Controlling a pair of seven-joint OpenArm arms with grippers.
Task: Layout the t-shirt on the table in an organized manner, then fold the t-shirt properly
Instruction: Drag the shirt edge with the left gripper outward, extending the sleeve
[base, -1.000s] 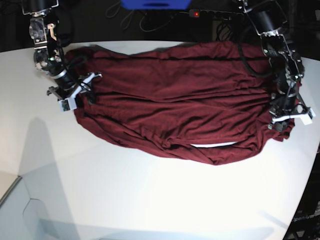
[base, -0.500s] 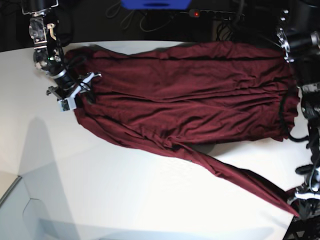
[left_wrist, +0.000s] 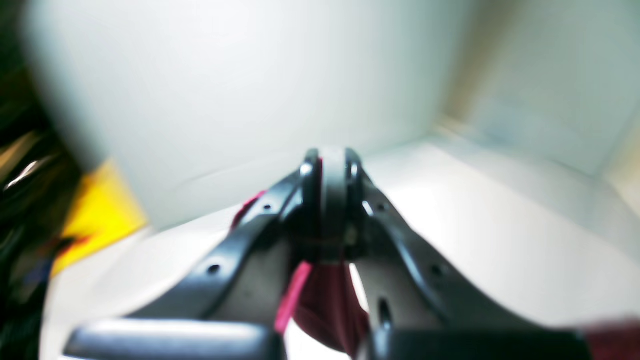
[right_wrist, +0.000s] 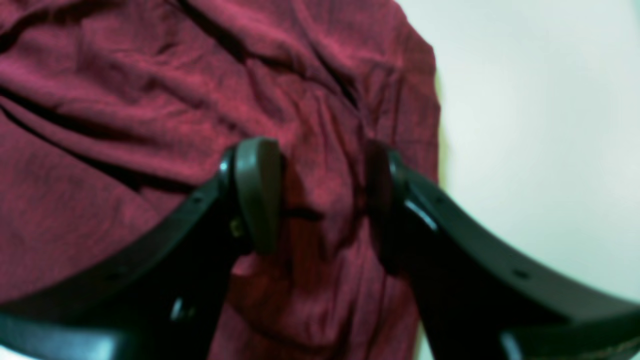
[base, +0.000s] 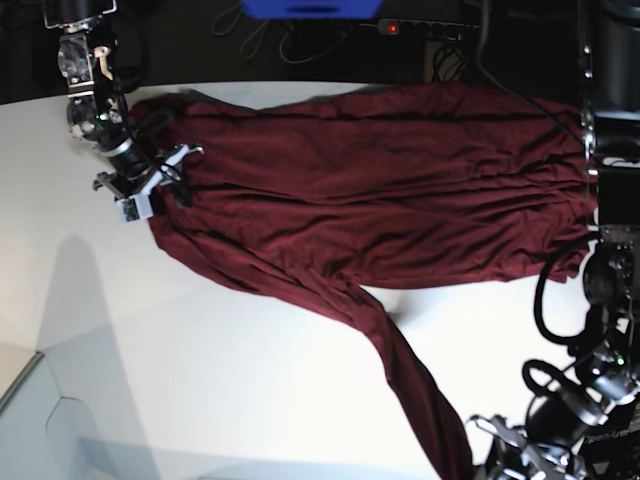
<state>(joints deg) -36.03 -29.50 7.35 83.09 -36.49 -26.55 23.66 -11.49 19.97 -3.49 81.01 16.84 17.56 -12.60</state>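
The dark maroon t-shirt (base: 380, 170) lies spread across the far half of the white table (base: 230, 390). One long strip of it trails down to the near right corner. There my left gripper (base: 487, 452) is shut on the strip's end; the left wrist view is blurred and shows its fingertips (left_wrist: 332, 167) pressed together with maroon cloth (left_wrist: 330, 305) hanging below. My right gripper (base: 152, 183) sits at the shirt's left edge. In the right wrist view its jaws stand apart over the cloth, with a raised fold of the t-shirt (right_wrist: 325, 200) between the pads (right_wrist: 257, 192).
A blue object (base: 310, 8), a power strip with a red light (base: 392, 27) and cables lie beyond the table's far edge. The table's curved edge runs down the right side by the left arm. A yellow shape (left_wrist: 100, 210) shows off the table in the left wrist view.
My left arm has swung from the shirt's right edge to the near right corner, dragging a strip of cloth out toward the front. The right gripper has stayed put.
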